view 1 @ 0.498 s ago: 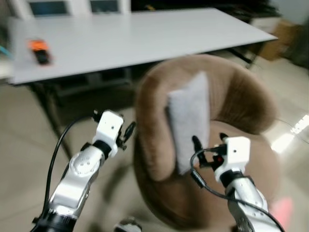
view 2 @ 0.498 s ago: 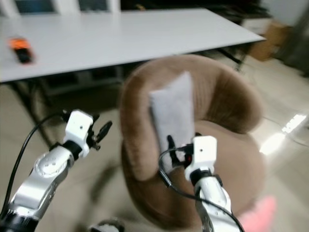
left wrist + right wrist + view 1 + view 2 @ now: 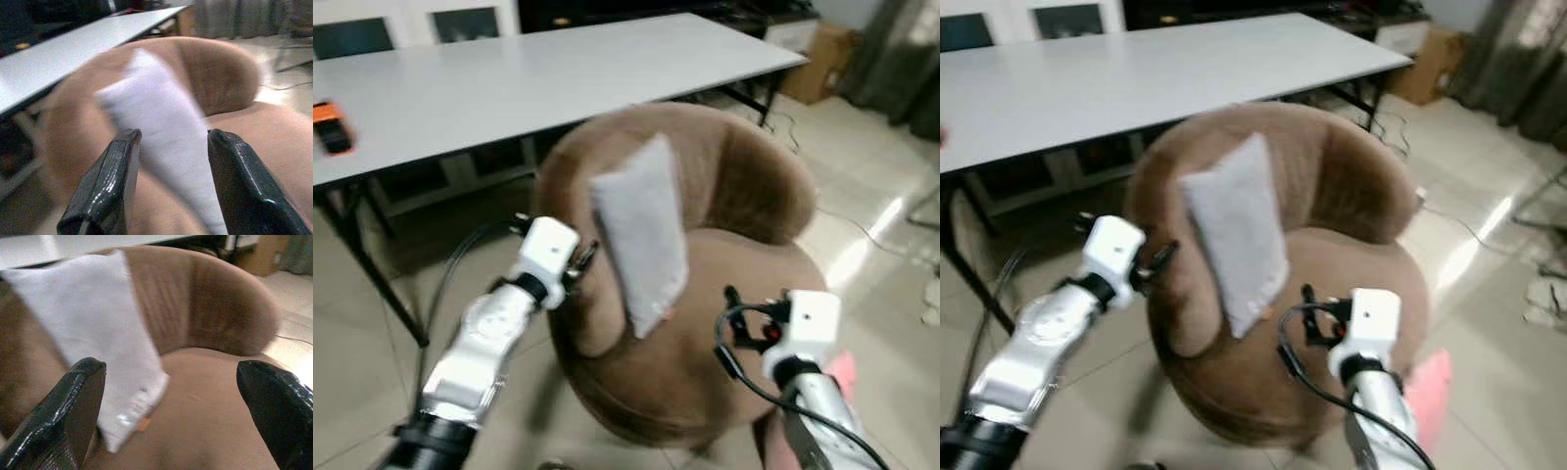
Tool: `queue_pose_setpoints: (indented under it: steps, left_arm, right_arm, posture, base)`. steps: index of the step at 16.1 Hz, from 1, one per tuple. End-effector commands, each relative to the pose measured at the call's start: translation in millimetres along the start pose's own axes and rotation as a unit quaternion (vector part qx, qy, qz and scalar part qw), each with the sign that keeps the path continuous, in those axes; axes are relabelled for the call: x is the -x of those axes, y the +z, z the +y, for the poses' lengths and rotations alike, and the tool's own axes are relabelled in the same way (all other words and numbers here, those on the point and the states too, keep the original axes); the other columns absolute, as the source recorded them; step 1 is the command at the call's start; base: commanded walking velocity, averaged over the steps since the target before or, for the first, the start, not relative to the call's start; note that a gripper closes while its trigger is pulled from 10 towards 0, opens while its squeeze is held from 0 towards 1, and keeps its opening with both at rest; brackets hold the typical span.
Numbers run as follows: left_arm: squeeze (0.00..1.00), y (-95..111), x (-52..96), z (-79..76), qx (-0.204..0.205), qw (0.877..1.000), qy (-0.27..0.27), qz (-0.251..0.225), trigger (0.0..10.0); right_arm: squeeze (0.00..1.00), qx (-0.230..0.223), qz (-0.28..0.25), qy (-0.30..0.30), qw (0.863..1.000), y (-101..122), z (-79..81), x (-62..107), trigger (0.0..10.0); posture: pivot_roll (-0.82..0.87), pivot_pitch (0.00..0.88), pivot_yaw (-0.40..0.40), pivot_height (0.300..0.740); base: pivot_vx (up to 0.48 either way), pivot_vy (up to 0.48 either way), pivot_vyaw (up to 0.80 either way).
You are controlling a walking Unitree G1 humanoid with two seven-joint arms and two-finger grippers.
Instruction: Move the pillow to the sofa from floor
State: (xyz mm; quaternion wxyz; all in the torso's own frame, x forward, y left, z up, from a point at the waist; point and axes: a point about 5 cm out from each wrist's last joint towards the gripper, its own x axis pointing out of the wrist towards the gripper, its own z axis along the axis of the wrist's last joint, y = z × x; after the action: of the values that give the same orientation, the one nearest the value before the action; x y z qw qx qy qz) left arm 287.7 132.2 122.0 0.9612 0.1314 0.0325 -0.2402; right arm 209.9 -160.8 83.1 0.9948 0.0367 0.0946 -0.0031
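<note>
Nearest, the right hand [image 3: 166, 421] and left hand [image 3: 168, 181] both hang apart and empty. Just beyond them the pillow [image 3: 641, 230] leans against the sofa [image 3: 754, 186] back; placement looks done, so withdrawing comes next.

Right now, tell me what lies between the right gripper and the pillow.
Only bare brown seat cushion of the sofa. The right wrist view shows it between the right gripper, jaws open, and the grey pillow leaning on the backrest.

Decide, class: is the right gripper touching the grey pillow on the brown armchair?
Apart. In the right wrist view the right gripper, wide open, shows bare seat between its fingers and the pillow.
</note>
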Motion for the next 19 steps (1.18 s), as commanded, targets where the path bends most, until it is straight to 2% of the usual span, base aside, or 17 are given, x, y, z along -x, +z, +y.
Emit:
queue_pose_setpoints:
  steps: [1, 2, 5, 6, 12, 19]
  left_arm:
    - [0.0, -3.5, 0.3, 4.6, 0.003, 1.0, 0.004, 0.014, 10.0]
    - [0.0, -5.4, 0.2, 5.6, 0.01, 1.0, 0.011, 0.017, 10.0]
    - [0.0, -10.5, 0.1, 11.8, 0.036, 0.998, 0.043, 0.026, 10.0]
    - [0.0, -13.1, 1.2, 12.6, 0.033, 0.998, 0.046, 0.031, 10.0]
    - [0.0, -14.8, 2.5, 15.3, 0.028, 0.998, 0.048, 0.034, 10.0]
    - [0.0, -14.2, 0.4, 18.0, 0.008, 0.999, 0.028, 0.038, 10.0]
  right_arm:
    - [0.0, 0.002, -0.013, 0.003, 1.0, 7.5, 1.4, -1.4, 10.0]
    - [0.0, 0.003, -0.012, 0.004, 1.0, 7.9, 1.4, -2.3, 10.0]
    - [0.0, 0.046, -0.01, 0.026, 0.999, 9.3, 1.8, -5.2, 10.0]
    - [0.0, 0.051, -0.009, 0.031, 0.998, 9.1, 1.3, -5.1, 10.0]
    - [0.0, 0.049, -0.008, 0.03, 0.998, 8.6, -1.3, -6.6, 10.0]
    - [0.0, 0.023, -0.003, 0.016, 1.0, 4.1, 0.2, -5.7, 10.0]
  posture:
    - [0.05, 0.014, -0.045, 0.74]
    - [0.05, 0.016, -0.048, 0.74]
    - [0.05, 0.02, -0.057, 0.74]
    - [0.05, 0.02, -0.058, 0.74]
    - [0.06, 0.014, -0.06, 0.74]
    - [0.06, 0.012, -0.035, 0.74]
  base:
    - [0.0, -0.48, 0.0]
    - [0.0, -0.48, 0.0]
    - [0.0, -0.48, 0.0]
    - [0.0, -0.48, 0.49]
    - [0.0, -0.48, 0.79]
    - [0.0, -0.48, 0.0]
